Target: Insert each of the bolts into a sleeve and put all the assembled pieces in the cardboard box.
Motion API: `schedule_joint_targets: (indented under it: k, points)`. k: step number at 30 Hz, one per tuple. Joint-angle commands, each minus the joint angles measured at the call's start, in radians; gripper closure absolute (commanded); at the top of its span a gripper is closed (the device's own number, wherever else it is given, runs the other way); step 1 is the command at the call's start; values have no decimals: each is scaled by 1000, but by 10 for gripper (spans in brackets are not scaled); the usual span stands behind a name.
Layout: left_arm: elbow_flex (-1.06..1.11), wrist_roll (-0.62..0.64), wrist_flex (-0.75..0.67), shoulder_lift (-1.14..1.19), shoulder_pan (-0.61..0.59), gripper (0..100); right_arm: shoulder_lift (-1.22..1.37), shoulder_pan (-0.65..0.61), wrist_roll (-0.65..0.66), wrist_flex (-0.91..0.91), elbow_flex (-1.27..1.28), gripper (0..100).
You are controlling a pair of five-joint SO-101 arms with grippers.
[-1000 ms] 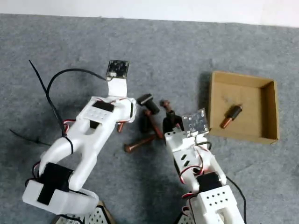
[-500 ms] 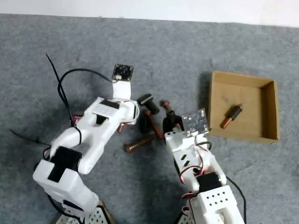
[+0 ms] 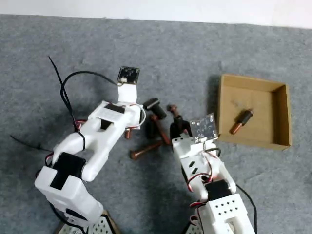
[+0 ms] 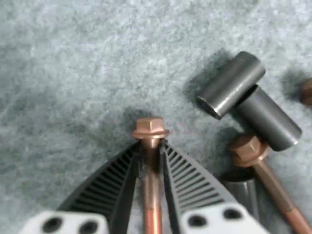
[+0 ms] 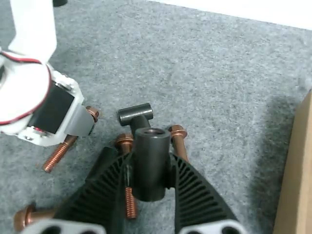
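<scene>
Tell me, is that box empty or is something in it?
Not empty. One sleeved bolt lies on the floor of the box, near its middle; the rest of the floor is bare.

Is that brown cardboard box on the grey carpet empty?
No, the brown cardboard box holds one assembled piece, a copper-coloured bolt in a dark metal sleeve.

Glossy copper-coloured metal bolt [image 4: 151, 161]; smooth dark grey metal sleeve [image 5: 150, 163] with dull sheen; matt black ribbed plastic fingers [image 4: 192, 187]; smooth white plastic arm shell [image 3: 97, 141]; matt brown cardboard box [image 3: 253, 84]; rough, fibrous grey cloth carpet [image 3: 195, 53].
</scene>
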Motion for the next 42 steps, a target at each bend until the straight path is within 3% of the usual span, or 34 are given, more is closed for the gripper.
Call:
schedule_joint_targets:
  k: [1, 7, 15, 18, 25, 32, 36, 42]
  points:
    - [-28, -17, -18, -18, -24, 996, -22, 15, 9, -25, -12, 994]
    - [114, -15, -81, -197, -24, 996, -22, 15, 11, -25, -10, 994]
    - [641, -15, -678, -602, -24, 996, -22, 10, 11, -27, -10, 994]
    - [739, -14, -807, -710, -24, 996, -27, 2, 11, -28, -10, 994]
    - [828, 2, -816, -883, -25, 996, -27, -77, 11, -30, -12, 994]
    - [938, 195, -812, -1150, -67, 996, -27, -117, 15, -30, -12, 994]
    - [1026, 206, -812, -1333, -58, 996, -27, -188, 140, -33, -12, 994]
    - [1107, 221, -781, -1598, -59, 995, -24, -225, 153, -87, -10, 994]
